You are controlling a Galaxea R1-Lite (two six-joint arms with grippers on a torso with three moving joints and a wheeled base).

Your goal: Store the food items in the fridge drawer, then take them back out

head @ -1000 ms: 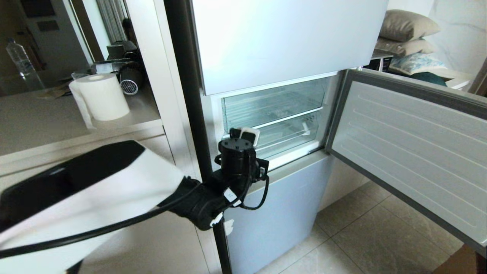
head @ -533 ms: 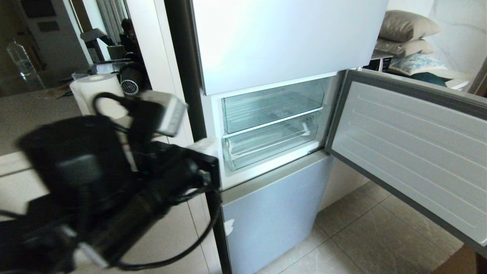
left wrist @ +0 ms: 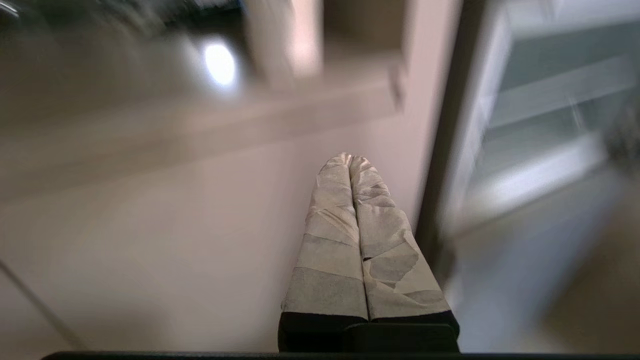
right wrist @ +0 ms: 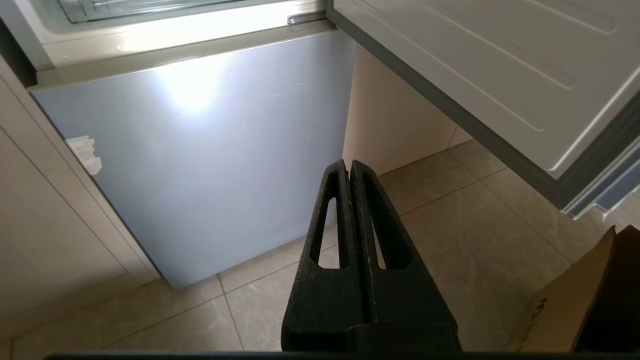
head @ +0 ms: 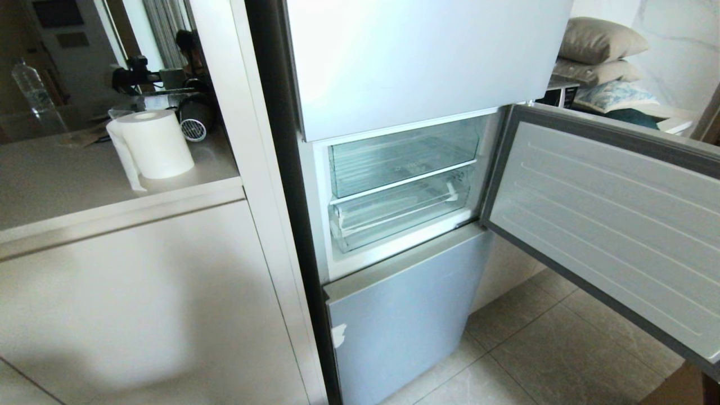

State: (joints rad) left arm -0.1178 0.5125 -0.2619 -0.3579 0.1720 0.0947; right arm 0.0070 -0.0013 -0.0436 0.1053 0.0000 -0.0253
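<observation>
Two clear drawers sit in the open fridge: the taller one [head: 402, 154] above, the fridge drawer [head: 399, 211] below, pushed in. Since a second ago the left arm has left the head view. Left gripper [left wrist: 350, 159] pressed together, empty; right gripper [right wrist: 348, 165] together above the floor [right wrist: 475, 225]. One paper roll [head: 154, 143] on the tabletop [head: 67, 185].

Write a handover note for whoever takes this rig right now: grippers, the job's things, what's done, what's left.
Left gripper: shut, empty, beside the fridge's left edge, out of the head view.
Right gripper: shut, empty, parked low over the floor before the lower fridge door.
Middle fridge door: swung open.
Fridge drawer: pushed in; no food visible in it.
No food items in any view, so progress can't be judged from here. Locate the food first.
</observation>
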